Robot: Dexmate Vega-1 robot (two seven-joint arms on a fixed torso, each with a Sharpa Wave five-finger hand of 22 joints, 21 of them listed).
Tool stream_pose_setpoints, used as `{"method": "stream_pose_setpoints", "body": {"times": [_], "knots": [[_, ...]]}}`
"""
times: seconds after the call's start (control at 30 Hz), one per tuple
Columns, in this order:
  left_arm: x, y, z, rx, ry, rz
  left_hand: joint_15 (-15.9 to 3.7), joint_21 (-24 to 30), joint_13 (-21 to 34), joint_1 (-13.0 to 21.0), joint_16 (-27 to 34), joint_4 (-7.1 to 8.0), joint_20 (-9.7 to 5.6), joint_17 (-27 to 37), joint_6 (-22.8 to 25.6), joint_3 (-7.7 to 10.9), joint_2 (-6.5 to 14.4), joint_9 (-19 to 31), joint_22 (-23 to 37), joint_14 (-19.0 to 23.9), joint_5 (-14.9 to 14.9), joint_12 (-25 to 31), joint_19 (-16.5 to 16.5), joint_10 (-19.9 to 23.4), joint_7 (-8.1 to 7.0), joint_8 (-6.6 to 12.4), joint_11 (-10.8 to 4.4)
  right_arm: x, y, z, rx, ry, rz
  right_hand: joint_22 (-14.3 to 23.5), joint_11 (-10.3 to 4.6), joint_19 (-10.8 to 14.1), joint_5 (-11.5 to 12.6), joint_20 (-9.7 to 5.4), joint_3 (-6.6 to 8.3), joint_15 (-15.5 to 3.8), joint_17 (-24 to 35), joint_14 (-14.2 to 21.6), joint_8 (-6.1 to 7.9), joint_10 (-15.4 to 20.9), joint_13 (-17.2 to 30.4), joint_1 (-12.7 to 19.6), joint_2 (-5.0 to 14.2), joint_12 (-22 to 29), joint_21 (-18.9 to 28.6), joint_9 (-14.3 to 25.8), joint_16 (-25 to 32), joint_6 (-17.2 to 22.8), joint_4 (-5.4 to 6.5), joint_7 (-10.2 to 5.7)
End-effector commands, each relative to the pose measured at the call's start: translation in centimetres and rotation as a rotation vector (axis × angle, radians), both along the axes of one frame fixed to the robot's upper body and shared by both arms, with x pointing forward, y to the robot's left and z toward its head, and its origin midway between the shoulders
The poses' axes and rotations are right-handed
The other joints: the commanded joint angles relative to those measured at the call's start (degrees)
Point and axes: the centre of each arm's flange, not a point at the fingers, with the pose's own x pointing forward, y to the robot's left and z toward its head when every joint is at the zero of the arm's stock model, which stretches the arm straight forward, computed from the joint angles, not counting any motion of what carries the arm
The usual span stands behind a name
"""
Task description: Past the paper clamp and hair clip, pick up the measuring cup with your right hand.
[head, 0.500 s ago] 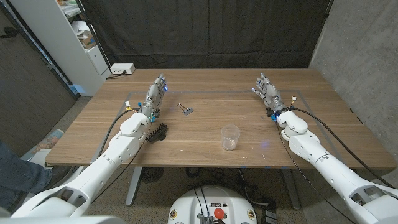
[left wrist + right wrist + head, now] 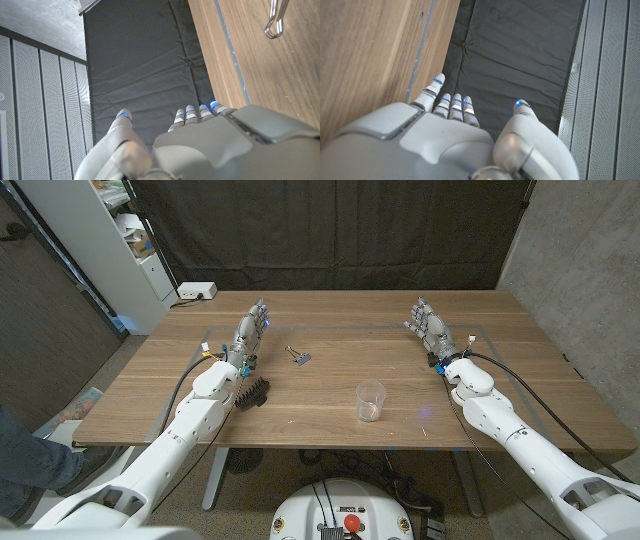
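Observation:
A clear plastic measuring cup (image 2: 371,400) stands upright on the wooden table (image 2: 330,375), near its front edge at the middle. A small metal paper clamp (image 2: 298,356) lies left of centre, and its wire handle (image 2: 274,20) also shows in the left wrist view. A black hair clip (image 2: 255,393) lies by my left forearm. My right hand (image 2: 431,328) is open at the far right, fingers spread, well behind and to the right of the cup. My left hand (image 2: 250,332) is open at the far left, behind the hair clip. In the wrist views both the left hand (image 2: 200,145) and the right hand (image 2: 445,140) hold nothing.
A white power strip (image 2: 197,291) sits at the table's far left corner. A black curtain (image 2: 330,230) hangs behind the table, with a white shelf (image 2: 120,240) to the left and a grey wall to the right. A person's leg shows at the lower left.

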Motion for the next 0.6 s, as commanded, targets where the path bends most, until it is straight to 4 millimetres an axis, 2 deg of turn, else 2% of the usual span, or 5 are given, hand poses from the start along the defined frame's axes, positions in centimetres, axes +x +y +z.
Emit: {"method": "stream_pose_setpoints", "body": {"times": [0.03,0.6], "knots": [[-0.2,-0.1,0.3,0.005,-0.005,0.002,-0.13,0.2,0.1,0.6,0.4,-0.04,0.34,0.3,-0.7,0.13,0.2,0.1,0.2,-1.7,0.4,0.3,-2.9,-0.3,-0.17,0.21,-0.37,-0.4,-0.2,0.2,0.001,-0.017,-0.005,0.2,-0.15,0.1,0.2,-0.15,0.33,-0.29,0.3,0.1,0.27,0.2,0.2,0.6,0.07,0.3,0.3,0.2,0.2,0.2,-0.08,-0.27],[-0.4,-0.5,0.6,0.013,-0.006,0.0,-0.14,0.2,0.1,0.7,0.4,-0.12,0.5,0.3,-0.6,0.04,0.3,0.1,0.2,-1.8,0.4,0.2,-3.1,-0.5,-0.3,0.23,-0.37,-1.8,-1.0,-0.1,0.014,-0.049,0.0,0.2,-0.35,0.1,0.3,-0.2,0.34,-0.32,0.3,0.3,0.23,0.3,0.2,0.8,0.15,0.2,0.3,0.2,0.2,0.2,-0.3,-0.52]]}}
